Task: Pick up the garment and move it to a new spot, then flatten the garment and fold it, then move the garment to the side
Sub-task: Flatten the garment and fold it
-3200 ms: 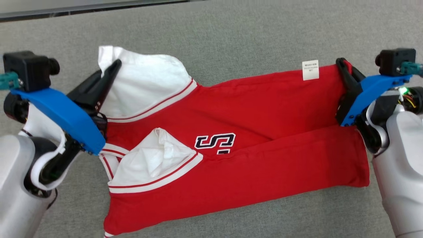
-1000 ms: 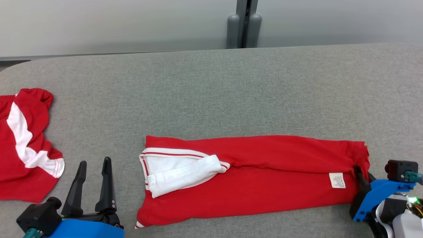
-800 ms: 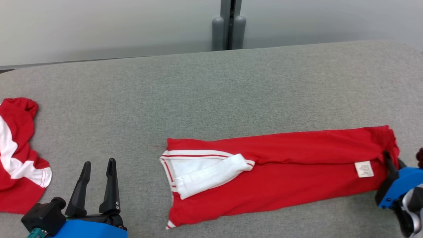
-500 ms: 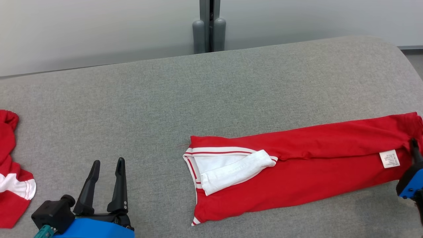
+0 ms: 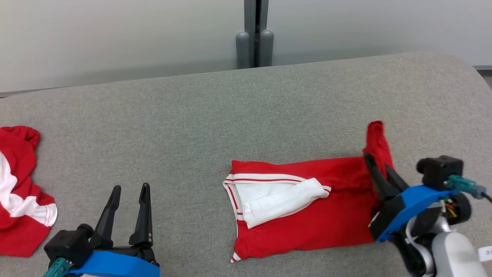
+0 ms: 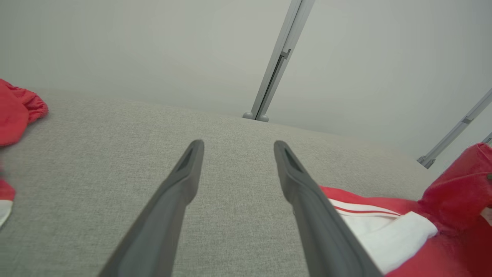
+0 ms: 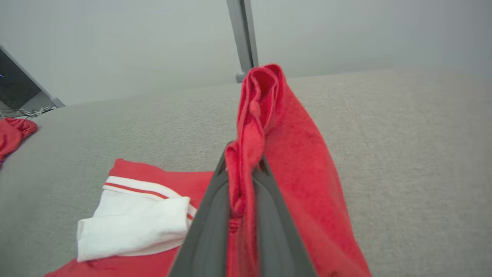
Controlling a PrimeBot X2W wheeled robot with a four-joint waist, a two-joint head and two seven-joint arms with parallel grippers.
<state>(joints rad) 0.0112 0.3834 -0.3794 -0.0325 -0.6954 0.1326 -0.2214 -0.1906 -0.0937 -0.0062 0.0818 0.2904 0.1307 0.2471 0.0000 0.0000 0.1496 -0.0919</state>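
The garment (image 5: 307, 219) lies on the grey tabletop (image 5: 192, 115), right of centre in the head view. Its long axis runs left to right. The striped neckline and a white folded sleeve sit at the end toward the robot's left. The opposite end is off the surface: it stands up as a red peak, bunched and pinched between the right fingers (image 5: 376, 179). These are closed tight on the cloth, with hem poking out above their tips in the right wrist view.

The left fingers (image 5: 143, 211) are spread apart and hold nothing. They hang low over bare tabletop, well to the left of the neckline end.

Judging by this, a crosswise fold is under way. The flat part of the garment lies to the left of the right fingers, so the held end would need to travel along the long axis toward the neckline. The right arm alone has the cloth.

A second red-and-white garment (image 5: 19, 215) lies crumpled at the far left, well apart.
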